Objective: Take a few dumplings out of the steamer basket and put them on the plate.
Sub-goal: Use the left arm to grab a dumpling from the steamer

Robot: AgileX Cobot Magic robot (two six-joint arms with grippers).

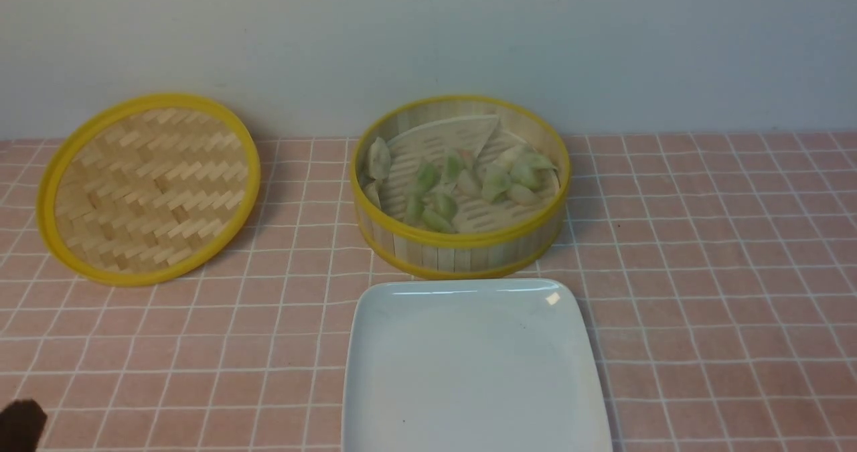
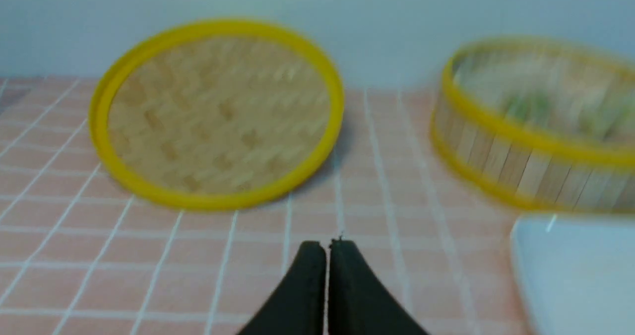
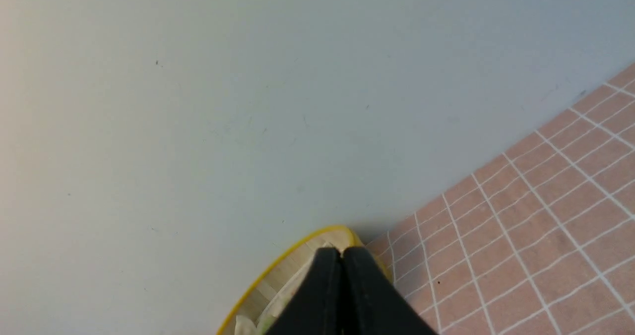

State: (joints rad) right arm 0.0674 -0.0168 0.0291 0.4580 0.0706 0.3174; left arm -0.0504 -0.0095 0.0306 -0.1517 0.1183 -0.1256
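Observation:
The round bamboo steamer basket (image 1: 462, 248) stands at the back middle of the pink tiled table, with several pale green and whitish dumplings (image 1: 495, 183) on its white liner. The white square plate (image 1: 469, 365) lies just in front of it and holds nothing. My left gripper (image 2: 327, 246) is shut and empty over the tiles, well short of the lid; only a dark tip of it (image 1: 20, 425) shows at the front view's lower left corner. My right gripper (image 3: 341, 250) is shut and empty, and the basket's rim (image 3: 292, 253) shows beyond it. The right arm is out of the front view.
The flat woven yellow-rimmed lid (image 1: 147, 187) leans tilted at the back left, also in the left wrist view (image 2: 218, 111). The basket (image 2: 536, 126) and a plate corner (image 2: 575, 270) show there too. A pale wall (image 1: 428, 37) runs along the table's back edge.

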